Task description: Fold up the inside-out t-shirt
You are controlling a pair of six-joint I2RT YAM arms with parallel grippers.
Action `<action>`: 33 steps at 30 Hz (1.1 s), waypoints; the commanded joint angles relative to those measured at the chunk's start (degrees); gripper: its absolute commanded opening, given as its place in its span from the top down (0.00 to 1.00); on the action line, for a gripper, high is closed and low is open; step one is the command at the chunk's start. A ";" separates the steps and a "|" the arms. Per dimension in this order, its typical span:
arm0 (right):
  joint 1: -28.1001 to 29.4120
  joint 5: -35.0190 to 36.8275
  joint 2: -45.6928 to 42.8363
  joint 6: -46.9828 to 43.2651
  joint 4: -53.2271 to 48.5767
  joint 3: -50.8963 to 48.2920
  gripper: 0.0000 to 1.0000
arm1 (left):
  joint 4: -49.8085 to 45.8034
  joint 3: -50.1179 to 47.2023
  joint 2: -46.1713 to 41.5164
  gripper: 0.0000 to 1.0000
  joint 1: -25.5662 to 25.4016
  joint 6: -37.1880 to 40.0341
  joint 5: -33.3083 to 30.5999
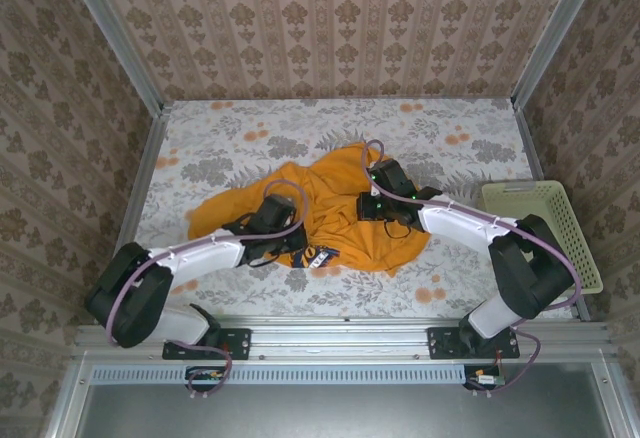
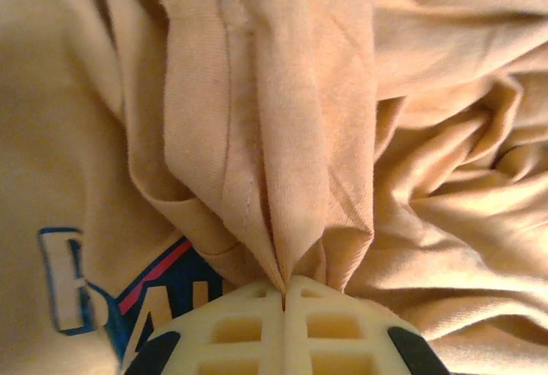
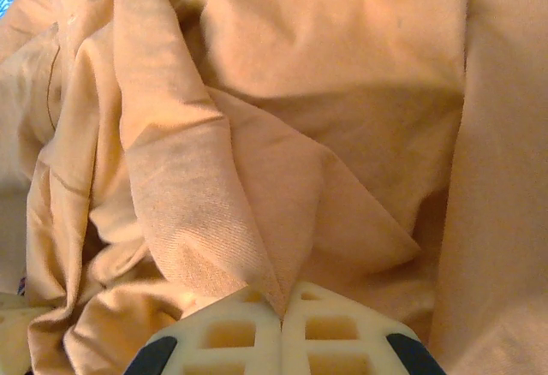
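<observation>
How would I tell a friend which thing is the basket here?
Start at the flowery table, then go to its right edge. The basket sits there, pale cream with mesh walls, rigid and boxy, unlike the crumpled orange t-shirt at mid-table.

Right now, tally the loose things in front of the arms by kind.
Orange t-shirt: 1
Cream mesh basket: 1
Total: 2
</observation>
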 commanded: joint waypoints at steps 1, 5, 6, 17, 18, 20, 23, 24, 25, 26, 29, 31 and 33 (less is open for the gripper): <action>-0.48 3.34 0.25 0.27 -3.58 1.25 0.88 | 0.57 -2.28 -1.78 1.00 -1.08 -1.37 -2.61; 2.91 12.24 -3.19 -4.58 -11.21 5.11 0.67 | 2.19 -2.97 -2.67 1.00 -2.86 -0.80 -3.80; 4.40 14.65 -3.98 -5.97 -13.18 6.32 0.62 | 2.71 -3.18 -2.76 1.00 -3.06 -0.74 -3.90; 11.59 1.59 1.74 -2.09 -11.21 9.75 0.60 | 7.89 -5.60 -3.03 1.00 -3.32 -1.93 -4.13; 11.58 1.13 3.08 -1.86 -10.95 10.31 0.60 | 8.06 -5.70 -3.02 1.00 -3.37 -1.93 -4.09; 11.53 2.26 5.69 -1.88 -12.35 12.33 0.60 | 8.27 -5.85 -3.18 1.00 -3.31 -2.01 -3.91; 11.38 4.71 8.96 -2.14 -14.38 14.74 0.61 | 8.16 -6.05 -3.54 1.00 -3.33 -1.93 -4.00; 11.24 5.14 9.82 -2.27 -14.44 15.30 0.62 | 8.21 -6.20 -3.77 1.00 -3.36 -2.01 -4.08; 10.99 5.35 10.73 -2.46 -14.57 15.71 0.62 | 8.25 -6.31 -3.90 1.00 -3.33 -2.06 -4.08; 10.87 5.97 11.58 -2.56 -15.06 16.41 0.62 | 8.38 -6.40 -3.99 1.00 -3.37 -2.20 -4.09; 10.51 8.54 14.59 -2.77 -16.98 18.66 0.63 | 8.87 -6.92 -4.30 1.00 -3.37 -2.57 -4.00; 10.35 9.94 16.28 -3.09 -17.79 19.79 0.64 | 8.96 -7.10 -4.56 1.00 -3.33 -2.72 -3.91; 10.34 11.35 17.57 -3.44 -19.01 20.88 0.64 | 8.87 -7.28 -4.89 1.00 -3.30 -2.79 -4.08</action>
